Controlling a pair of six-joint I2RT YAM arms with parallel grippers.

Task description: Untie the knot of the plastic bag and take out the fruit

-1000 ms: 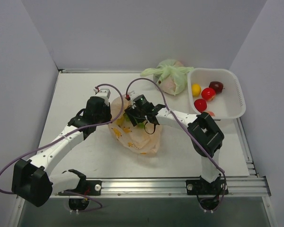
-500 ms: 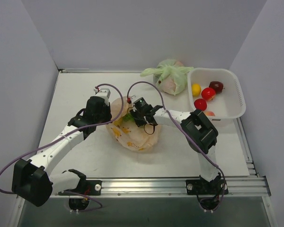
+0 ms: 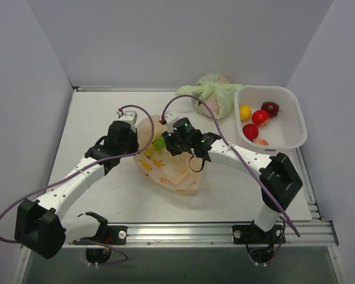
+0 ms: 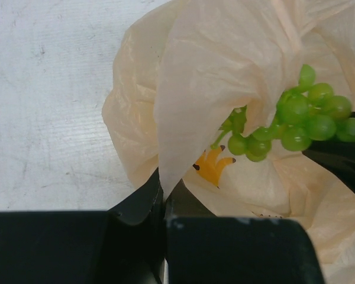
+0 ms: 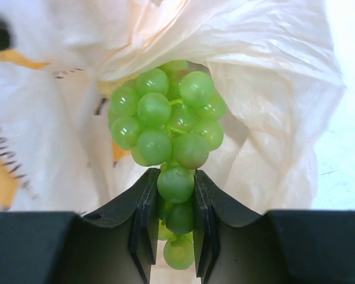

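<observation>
The peach-orange plastic bag (image 3: 171,168) lies mid-table with its mouth open; no knot shows on it. My left gripper (image 4: 164,188) is shut on a flap of the bag's rim (image 4: 195,77) and holds it up. My right gripper (image 5: 173,189) is shut on the green grape bunch (image 5: 165,121), held at the bag's mouth. In the top view the grape bunch (image 3: 159,142) sits between the left gripper (image 3: 137,144) and the right gripper (image 3: 165,144). The bunch also shows in the left wrist view (image 4: 296,121). Other fruit inside the bag is hidden.
A white basket (image 3: 296,112) at the back right holds a yellow fruit (image 3: 245,112), red fruits (image 3: 261,116) and a dark red one (image 3: 270,108). A tied pale green bag (image 3: 213,94) stands just left of the basket.
My right gripper has risen slightly and drawn the grape bunch up out of the bag's mouth; its elbow has swung right. The left gripper still holds the bag's rim.
</observation>
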